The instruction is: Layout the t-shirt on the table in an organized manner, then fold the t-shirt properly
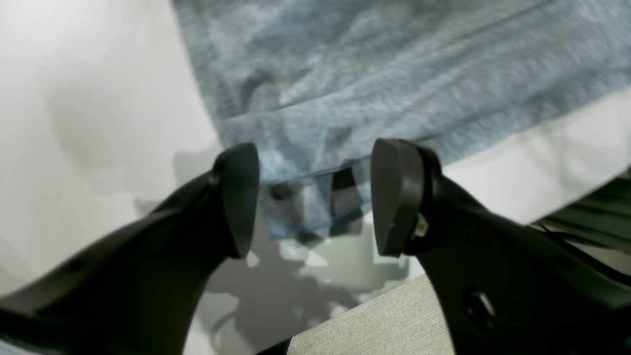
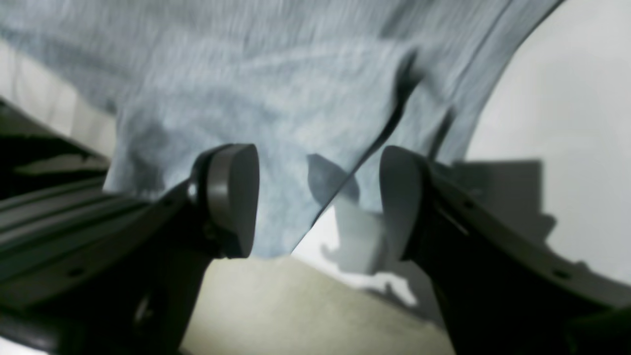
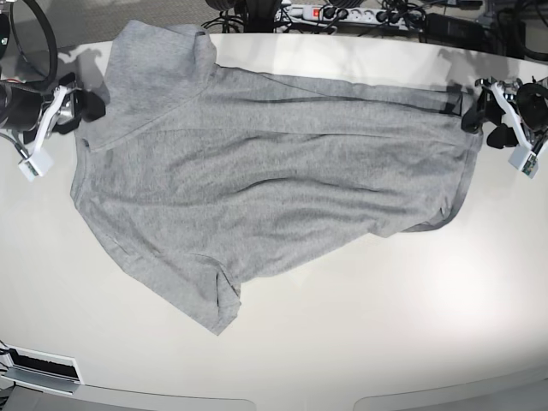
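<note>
The heather-grey t-shirt (image 3: pixel 257 171) lies spread across the off-white table (image 3: pixel 360 342), plain side up, with one sleeve (image 3: pixel 205 295) pointing toward the front and another part folded over at the back left (image 3: pixel 154 60). My left gripper (image 3: pixel 467 107) stands open at the shirt's right end; in the left wrist view its fingers (image 1: pixel 241 197) are wide apart over the cloth's edge (image 1: pixel 315 162). My right gripper (image 3: pixel 86 107) is open at the shirt's left end. In the right wrist view the cloth (image 2: pixel 276 148) lies on the table beneath its fingers (image 2: pixel 231 197).
A power strip with cables (image 3: pixel 342 13) runs behind the table's back edge. A black cable loop (image 3: pixel 43 43) sits at the back left. A white box (image 3: pixel 38 368) is at the front left corner. Grey carpet (image 1: pixel 369 320) shows past the table edge.
</note>
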Available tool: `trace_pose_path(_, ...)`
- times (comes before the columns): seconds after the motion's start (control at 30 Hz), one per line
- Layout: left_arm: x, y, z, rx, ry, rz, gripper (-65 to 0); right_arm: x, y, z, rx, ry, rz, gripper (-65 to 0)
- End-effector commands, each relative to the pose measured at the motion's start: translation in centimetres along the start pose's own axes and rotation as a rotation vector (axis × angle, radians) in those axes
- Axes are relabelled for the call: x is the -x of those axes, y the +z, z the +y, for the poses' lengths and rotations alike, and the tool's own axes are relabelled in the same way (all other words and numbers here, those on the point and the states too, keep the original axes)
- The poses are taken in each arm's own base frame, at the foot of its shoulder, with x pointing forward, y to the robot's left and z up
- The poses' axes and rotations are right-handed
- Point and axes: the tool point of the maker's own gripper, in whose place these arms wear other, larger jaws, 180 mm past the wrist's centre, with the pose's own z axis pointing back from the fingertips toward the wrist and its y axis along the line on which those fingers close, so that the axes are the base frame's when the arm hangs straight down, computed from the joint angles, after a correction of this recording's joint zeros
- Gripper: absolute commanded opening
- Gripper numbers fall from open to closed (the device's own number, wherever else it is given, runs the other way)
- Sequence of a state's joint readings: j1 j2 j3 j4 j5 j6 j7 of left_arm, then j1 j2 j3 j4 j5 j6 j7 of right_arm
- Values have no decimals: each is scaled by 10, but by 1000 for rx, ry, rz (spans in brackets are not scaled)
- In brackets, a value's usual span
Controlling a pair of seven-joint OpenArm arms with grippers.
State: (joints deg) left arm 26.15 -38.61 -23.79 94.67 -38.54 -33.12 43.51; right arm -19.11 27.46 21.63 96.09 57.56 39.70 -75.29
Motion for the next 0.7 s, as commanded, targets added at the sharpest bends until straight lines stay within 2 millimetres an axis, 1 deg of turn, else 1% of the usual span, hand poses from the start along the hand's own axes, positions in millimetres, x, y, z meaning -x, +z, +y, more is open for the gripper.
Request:
trace_pose_path(0.0,-11,5,6,-12,-18,-24,-281,-2,7,-2,6,16,-11,-245)
trace_pose_path(0.13,-11,5,6,-12,-18,-24,-281,23,4,5,-13,-17,28,-245)
trace_pose_path(0.3,-11,5,6,-12,-17,-26,-281,50,0,16,-25,-66,21,-245)
trace_pose_path(0.37,-12,5,5,-9,-14,-29,-281,58,-5,14,12,-115,29,-245)
trace_pose_path(0.47,-12,5,5,-8,-12,-30,-281,66,-17,11,70,-170,31,-245)
trace_pose_path(0.57,-12,5,5,-8,-13,-30,-281,74,-30,18,61,-222,21,-245)
trace_pose_path(0.67,-12,5,5,-8,-13,-30,-281,79,-38,22,34,-244,24,-245)
